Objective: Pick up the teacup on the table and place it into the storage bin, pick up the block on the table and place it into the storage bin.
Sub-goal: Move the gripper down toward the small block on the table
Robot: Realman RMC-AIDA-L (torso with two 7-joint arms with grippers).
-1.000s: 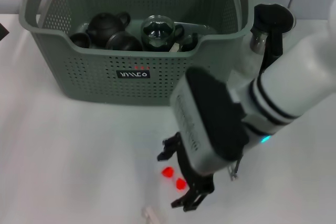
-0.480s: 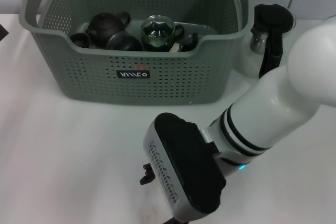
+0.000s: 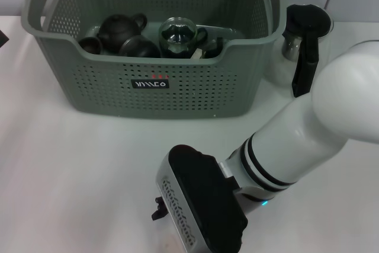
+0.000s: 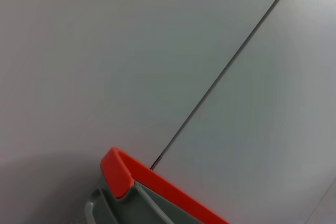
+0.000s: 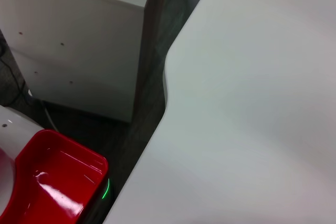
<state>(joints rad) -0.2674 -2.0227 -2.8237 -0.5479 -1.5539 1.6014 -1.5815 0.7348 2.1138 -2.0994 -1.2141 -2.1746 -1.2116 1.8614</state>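
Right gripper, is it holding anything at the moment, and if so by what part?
It cannot be told. The right gripper sits low over the table, almost wholly hidden under its own wrist, so only one black fingertip shows, and the space between the fingers does not.

— What does the right arm (image 3: 320, 128) look like?
— Glossy white, rounded segments, with two thin black rings near the wrist and a small cyan light beneath them.
— And the wrist end?
— A silver-grey block (image 3: 201, 205) with a black padded top and a ribbed edge strip.
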